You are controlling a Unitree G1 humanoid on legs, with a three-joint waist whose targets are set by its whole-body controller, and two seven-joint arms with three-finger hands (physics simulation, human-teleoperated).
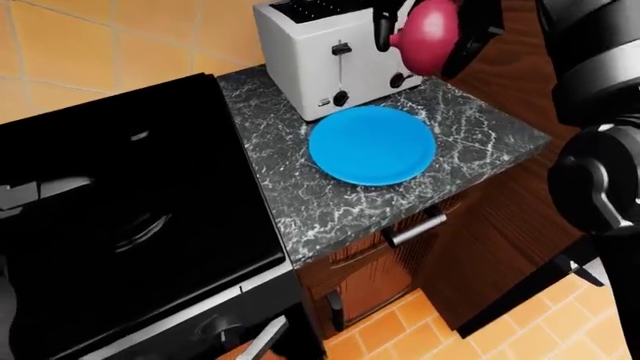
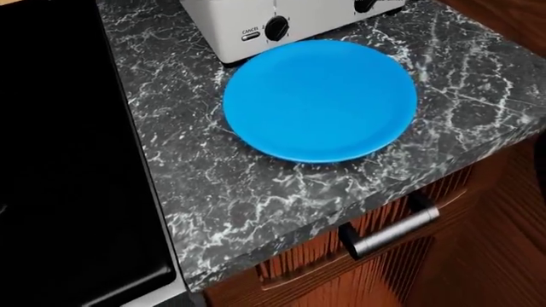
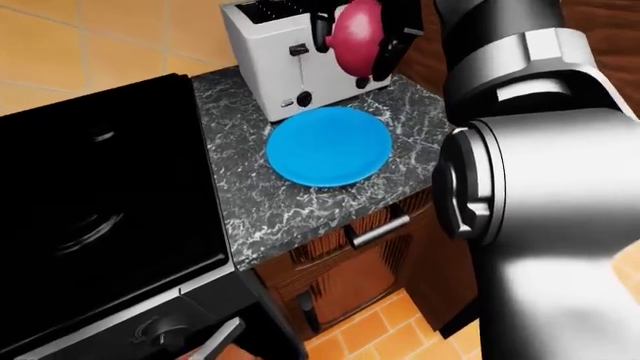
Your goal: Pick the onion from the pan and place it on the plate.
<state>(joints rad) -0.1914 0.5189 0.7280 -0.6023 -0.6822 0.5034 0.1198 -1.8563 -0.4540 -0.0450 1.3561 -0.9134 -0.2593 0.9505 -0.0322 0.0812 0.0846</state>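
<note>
The round magenta onion (image 1: 430, 26) is gripped by the black three-finger right hand (image 1: 437, 31), by the toaster, behind and to the right of the flat blue plate (image 1: 372, 145). Transport is judged under way; lowering and release onto the plate are required.

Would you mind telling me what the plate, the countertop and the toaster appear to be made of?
Plate: plain matte blue, with no gloss or pattern; plastic or glazed ceramic, the render leaves it open.
Countertop: dark polished stone, probably marble or granite, judging by the white veining.
Toaster: pale grey casing with a smooth satin look, likely painted or brushed metal, with black knobs.
</note>
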